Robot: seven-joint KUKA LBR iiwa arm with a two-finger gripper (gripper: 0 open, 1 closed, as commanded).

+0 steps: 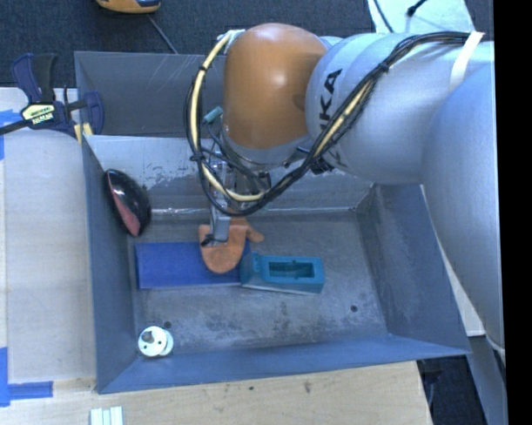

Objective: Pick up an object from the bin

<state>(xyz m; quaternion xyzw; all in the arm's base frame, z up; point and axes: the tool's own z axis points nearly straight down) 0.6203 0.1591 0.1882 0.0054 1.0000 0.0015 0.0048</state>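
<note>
- The gripper [220, 237] is held straight down onto a rounded, matt orange lump [226, 254] in the middle of the bin [254, 356], a stance judged suited to a top-down grasp
- Whether it is clenched or released cannot be told
- The lump is lapped over the right end of a flat blue pad [168, 265]; a hard blue slotted block [285, 273] is laid just right
- A glossy dark oval [126, 202] is leaned on the left wall

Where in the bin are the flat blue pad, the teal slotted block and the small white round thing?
flat blue pad [168, 265], camera view, middle of its top face.
teal slotted block [261, 270], camera view, its left end.
small white round thing [155, 342], camera view, its centre.
</note>
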